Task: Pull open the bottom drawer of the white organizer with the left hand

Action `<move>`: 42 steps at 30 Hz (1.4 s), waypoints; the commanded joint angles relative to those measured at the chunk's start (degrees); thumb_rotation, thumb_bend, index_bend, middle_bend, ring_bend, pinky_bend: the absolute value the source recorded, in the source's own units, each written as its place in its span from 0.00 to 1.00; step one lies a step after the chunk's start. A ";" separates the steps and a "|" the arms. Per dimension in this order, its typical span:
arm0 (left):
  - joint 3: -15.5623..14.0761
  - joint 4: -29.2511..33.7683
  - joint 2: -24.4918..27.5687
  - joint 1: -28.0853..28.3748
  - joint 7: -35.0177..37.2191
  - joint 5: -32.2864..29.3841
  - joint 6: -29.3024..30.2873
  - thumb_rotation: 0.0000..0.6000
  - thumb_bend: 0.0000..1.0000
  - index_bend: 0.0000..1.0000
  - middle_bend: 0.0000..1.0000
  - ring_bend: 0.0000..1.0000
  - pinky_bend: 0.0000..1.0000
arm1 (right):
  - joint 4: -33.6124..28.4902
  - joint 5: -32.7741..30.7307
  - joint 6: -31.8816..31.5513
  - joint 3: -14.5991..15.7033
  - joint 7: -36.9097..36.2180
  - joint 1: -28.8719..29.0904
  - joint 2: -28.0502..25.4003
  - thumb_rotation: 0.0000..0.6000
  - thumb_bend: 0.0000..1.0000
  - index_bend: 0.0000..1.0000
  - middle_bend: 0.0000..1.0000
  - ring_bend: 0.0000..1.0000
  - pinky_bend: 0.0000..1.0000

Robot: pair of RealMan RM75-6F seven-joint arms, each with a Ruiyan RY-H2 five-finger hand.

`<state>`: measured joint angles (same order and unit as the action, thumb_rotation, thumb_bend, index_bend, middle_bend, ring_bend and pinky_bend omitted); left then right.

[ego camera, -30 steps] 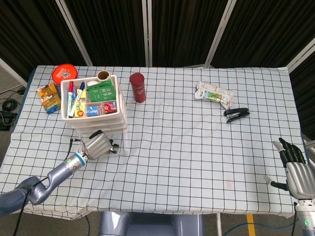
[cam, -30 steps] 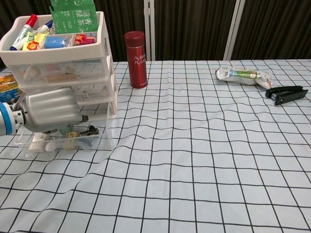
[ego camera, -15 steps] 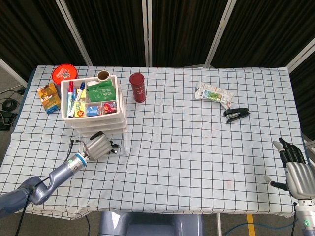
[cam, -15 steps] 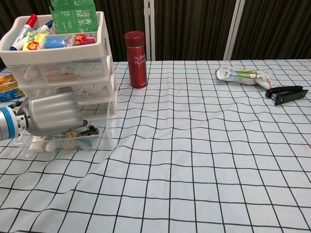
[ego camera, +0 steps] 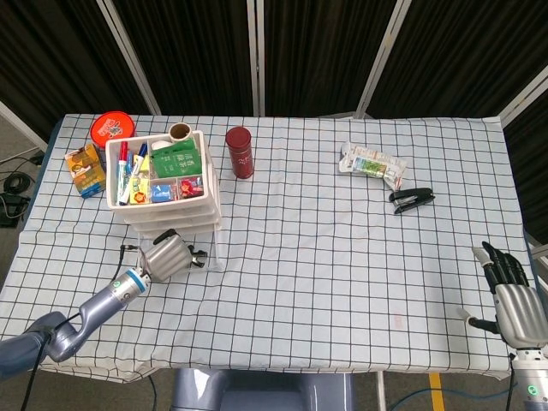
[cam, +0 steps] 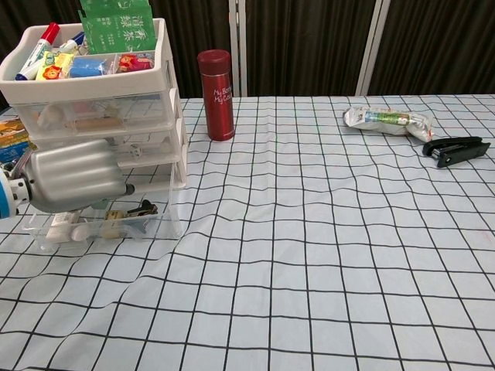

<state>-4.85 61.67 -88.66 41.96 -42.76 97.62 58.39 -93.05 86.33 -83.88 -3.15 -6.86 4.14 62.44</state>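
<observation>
1. The white organizer stands at the far left of the checked tabletop, its open top tray full of markers and green packets

2. Its bottom drawer, of clear plastic, already sits pulled out toward the robot; in the chest view its front wall is well forward of the two drawers above, and small items lie inside it

3. The left hand is right at that drawer, its metal back covering the rear part of the drawer. The fingers are hidden behind the hand body in the chest view and show beside it in the head view, but I cannot tell whether they are hooked on the drawer's edge or loose

4. The right hand is held up near the right front corner of the tabletop, fingers apart, holding nothing, well away from the organizer

5. Judged from this, the pull is largely done: the drawer is open by a good part of its depth. What may be left is a little more travel, then letting go and drawing the left hand clear

6. A red flask stands just beside the organizer, with a stapler and a wrapped packet well apart at the right
</observation>
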 commanded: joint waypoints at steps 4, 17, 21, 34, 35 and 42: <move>0.99 7.26 5.19 -1.53 -1.88 1.01 5.12 1.00 0.47 0.61 0.99 0.91 0.81 | -0.19 0.61 -0.37 0.28 0.08 -0.17 -0.01 1.00 0.03 0.03 0.00 0.00 0.00; 1.13 17.66 15.81 -6.41 -1.83 3.13 14.15 1.00 0.47 0.62 0.99 0.91 0.81 | -0.46 1.17 -1.32 0.39 -0.10 -0.61 -0.29 1.00 0.03 0.03 0.00 0.00 0.00; 0.88 18.08 18.41 -9.34 0.96 3.22 18.30 1.00 0.47 0.62 0.99 0.91 0.81 | -0.49 1.20 -1.21 0.44 0.55 -0.56 -0.05 1.00 0.03 0.03 0.00 0.00 0.00; 0.33 4.36 13.58 -16.35 17.76 -1.97 20.77 1.00 0.47 0.61 0.99 0.91 0.81 | -0.59 1.15 -0.87 0.65 2.47 -0.49 0.68 1.00 0.03 0.03 0.00 0.00 0.00; 0.50 2.94 12.74 -16.68 19.15 -2.61 20.47 1.00 0.47 0.60 0.99 0.91 0.81 | -0.59 1.13 -0.82 0.65 2.56 -0.48 0.72 1.00 0.03 0.03 0.00 0.00 0.00; 1.65 -4.16 7.72 -17.59 28.21 -5.92 17.76 1.00 0.47 0.55 0.99 0.91 0.81 | -0.53 0.92 -0.37 0.71 3.18 -0.33 1.00 1.00 0.03 0.03 0.00 0.00 0.00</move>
<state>-3.72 60.39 -78.79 24.90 -16.84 92.87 77.14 -93.59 87.27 -84.27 -2.43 -3.71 3.79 63.42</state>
